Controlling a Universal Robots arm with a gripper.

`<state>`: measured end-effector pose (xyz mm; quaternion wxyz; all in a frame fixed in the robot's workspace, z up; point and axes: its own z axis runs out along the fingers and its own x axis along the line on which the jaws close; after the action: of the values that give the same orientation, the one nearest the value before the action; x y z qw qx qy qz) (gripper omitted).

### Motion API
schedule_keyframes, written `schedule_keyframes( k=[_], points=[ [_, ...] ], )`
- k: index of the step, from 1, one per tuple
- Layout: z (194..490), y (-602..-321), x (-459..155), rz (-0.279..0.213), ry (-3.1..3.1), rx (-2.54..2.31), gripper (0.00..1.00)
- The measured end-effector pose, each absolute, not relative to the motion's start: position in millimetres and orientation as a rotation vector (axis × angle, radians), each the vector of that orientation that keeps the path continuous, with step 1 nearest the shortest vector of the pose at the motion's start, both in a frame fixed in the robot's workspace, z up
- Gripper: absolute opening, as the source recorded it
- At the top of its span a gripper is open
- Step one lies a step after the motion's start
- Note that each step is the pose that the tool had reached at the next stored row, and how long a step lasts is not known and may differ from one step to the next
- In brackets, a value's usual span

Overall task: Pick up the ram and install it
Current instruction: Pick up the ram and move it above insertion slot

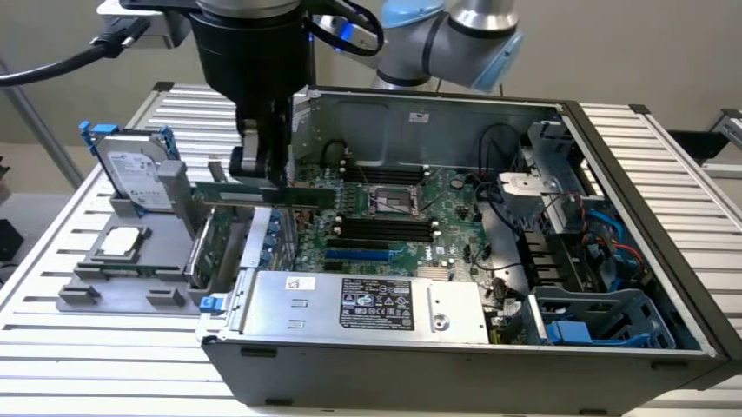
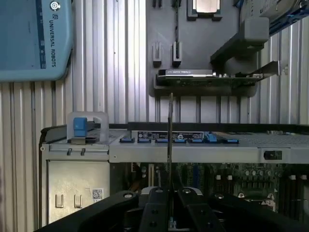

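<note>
The ram (image 1: 311,197) is a long thin green stick held level in the air, over the left wall of the open computer case (image 1: 649,217). My gripper (image 1: 264,180) comes down from above and is shut on the stick near its middle. In the wrist view the ram (image 2: 170,135) shows edge-on as a thin line rising from between the black fingers (image 2: 155,210). The dark memory slots (image 1: 383,228) on the motherboard (image 1: 447,243) lie below the ram, toward the exterior view's right.
A grey holder tray (image 1: 87,291) left of the case carries a hard drive (image 1: 137,174), a silver processor chip (image 1: 122,243) and a green expansion card (image 1: 215,248). A silver power supply (image 1: 347,304) sits at the case front. Cables and drive bays (image 1: 579,252) fill its right side.
</note>
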<state>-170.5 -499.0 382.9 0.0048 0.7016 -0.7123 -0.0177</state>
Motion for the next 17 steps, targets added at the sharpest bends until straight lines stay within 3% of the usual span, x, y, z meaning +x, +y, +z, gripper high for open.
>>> schedule_keyframes(
  k=[17],
  points=[
    [382.3, -497.5, -93.1, -0.064, -2.235, 2.202, 0.0]
  ],
)
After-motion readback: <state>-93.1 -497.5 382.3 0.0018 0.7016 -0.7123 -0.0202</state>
